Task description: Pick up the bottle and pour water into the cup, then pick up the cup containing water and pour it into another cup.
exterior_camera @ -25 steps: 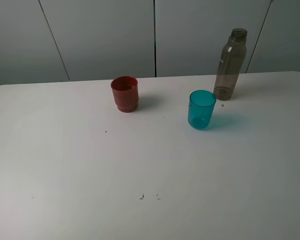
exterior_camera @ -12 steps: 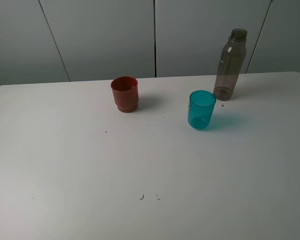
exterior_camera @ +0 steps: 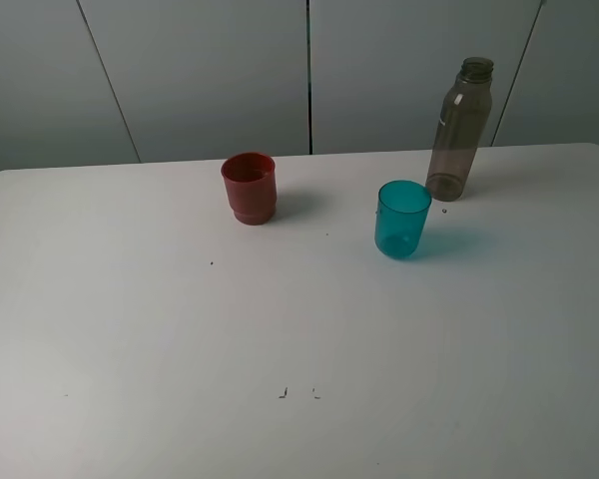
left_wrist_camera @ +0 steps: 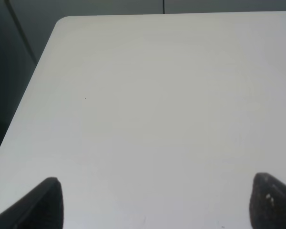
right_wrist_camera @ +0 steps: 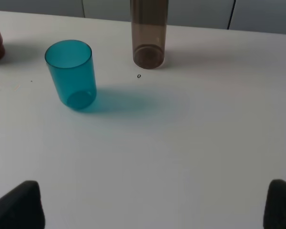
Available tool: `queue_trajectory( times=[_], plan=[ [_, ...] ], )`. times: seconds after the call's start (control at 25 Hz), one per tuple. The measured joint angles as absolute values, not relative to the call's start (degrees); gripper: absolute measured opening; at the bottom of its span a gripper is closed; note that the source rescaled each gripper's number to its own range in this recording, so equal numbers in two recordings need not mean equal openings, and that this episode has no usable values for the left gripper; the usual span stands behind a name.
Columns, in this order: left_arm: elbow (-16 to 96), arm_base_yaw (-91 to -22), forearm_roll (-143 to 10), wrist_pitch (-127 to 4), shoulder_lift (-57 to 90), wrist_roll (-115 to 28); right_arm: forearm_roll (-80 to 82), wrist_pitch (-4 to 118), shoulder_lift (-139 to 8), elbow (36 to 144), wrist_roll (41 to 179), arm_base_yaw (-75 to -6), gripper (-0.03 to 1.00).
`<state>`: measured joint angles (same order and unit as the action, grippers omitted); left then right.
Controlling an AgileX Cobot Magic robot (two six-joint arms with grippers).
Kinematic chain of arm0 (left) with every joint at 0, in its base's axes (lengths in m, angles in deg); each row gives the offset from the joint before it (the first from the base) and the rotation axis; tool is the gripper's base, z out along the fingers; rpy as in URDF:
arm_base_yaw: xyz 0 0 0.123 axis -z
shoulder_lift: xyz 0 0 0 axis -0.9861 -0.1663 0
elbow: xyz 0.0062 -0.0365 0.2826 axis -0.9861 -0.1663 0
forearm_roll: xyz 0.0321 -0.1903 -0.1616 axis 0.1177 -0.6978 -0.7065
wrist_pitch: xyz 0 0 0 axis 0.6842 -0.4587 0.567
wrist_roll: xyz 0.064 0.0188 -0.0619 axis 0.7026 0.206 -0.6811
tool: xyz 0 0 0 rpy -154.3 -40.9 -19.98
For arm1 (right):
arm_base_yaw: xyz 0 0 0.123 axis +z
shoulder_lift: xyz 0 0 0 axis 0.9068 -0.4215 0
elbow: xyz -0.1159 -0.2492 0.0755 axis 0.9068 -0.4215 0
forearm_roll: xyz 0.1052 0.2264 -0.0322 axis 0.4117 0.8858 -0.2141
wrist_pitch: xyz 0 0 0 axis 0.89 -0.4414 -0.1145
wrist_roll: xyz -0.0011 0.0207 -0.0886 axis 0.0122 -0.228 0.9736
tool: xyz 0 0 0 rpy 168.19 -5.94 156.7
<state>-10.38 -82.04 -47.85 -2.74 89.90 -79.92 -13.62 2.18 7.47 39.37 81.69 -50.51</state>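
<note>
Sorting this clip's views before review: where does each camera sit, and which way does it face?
Exterior high: mounted high, facing the table, bottle, teal cup, red cup; no arm shows.
Left wrist: faces bare table; left hand fingertips show, open.
Right wrist: faces the bottle and teal cup; right hand fingertips show, open.
Exterior and right wrist share both.

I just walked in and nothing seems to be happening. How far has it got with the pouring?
Nothing looks done yet. The bottle, the teal cup and the red cup all stand upright and untouched on the table. Nothing is in hand: the left gripper and right gripper are both open and empty. Both pours are left.
</note>
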Motion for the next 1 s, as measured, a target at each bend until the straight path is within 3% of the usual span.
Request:
queue_trajectory(
  times=[0.64, 1.0],
  plan=[
    [-10.38, -82.04, -47.85, -2.74, 89.90, -80.05, -8.95, 3.20, 7.59, 39.13, 85.62, -50.92, 1.00],
    [-10.38, -82.04, -47.85, -2.74, 89.90, -80.05, -9.18, 3.20, 7.59, 39.13, 85.00, -60.50, 1.00]
  ],
)
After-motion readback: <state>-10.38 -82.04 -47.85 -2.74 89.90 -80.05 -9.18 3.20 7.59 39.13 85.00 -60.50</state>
